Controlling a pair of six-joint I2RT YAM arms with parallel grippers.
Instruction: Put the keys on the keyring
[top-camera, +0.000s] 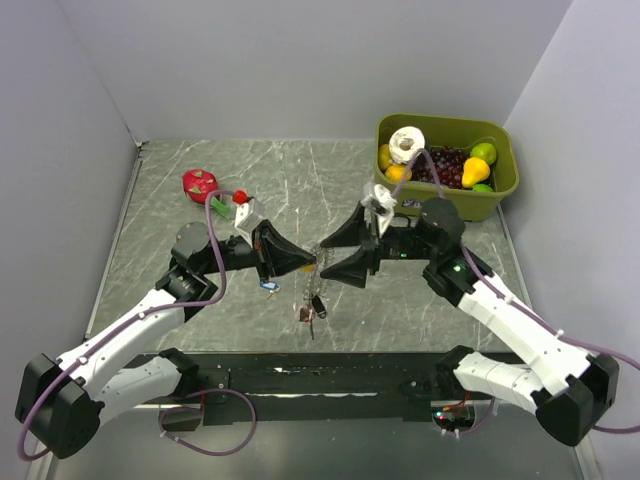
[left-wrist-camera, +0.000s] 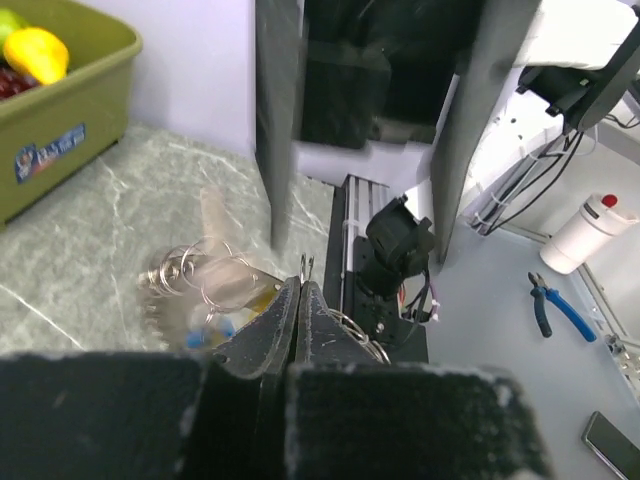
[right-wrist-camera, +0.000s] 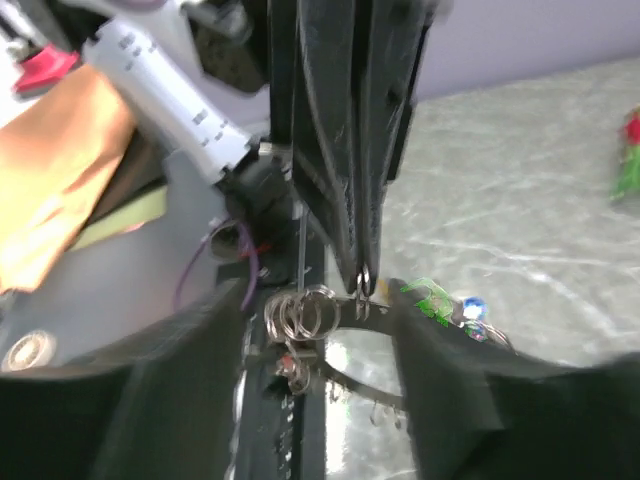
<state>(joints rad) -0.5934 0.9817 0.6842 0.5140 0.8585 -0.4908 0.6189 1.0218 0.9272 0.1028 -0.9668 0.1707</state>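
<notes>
Jaws of the left gripper (top-camera: 312, 262) are pressed flat together, and a thin loop of the keyring (right-wrist-camera: 300, 312) is pinched at their very tips. In the right wrist view, these tips come down from above and meet on the wire just beside the bunch of small silver coils.

The right gripper (top-camera: 323, 260) faces it from the other side with its jaws standing wide. One of its fingers (right-wrist-camera: 150, 400) is on each side of the ring cluster, and neither touches it.

Both grippers meet above the middle of the grey marbled desk (top-camera: 300, 180), with the keyring held up between them. A short chain hangs below the ring toward the near edge, carrying a black fob (top-camera: 319, 305) and a small brown piece (top-camera: 305, 314) beside it.

A blue key (top-camera: 268, 285) shows just under the left gripper, on its near side and apart from the ring. It lies on the desk.

Farther back on the left lies a red dragon fruit toy (top-camera: 200, 185). In the far right corner sits a green bin (top-camera: 440, 122) holding a yellow pear (top-camera: 475, 170), dark grapes (top-camera: 445, 165) and a white roll (top-camera: 407, 142).
</notes>
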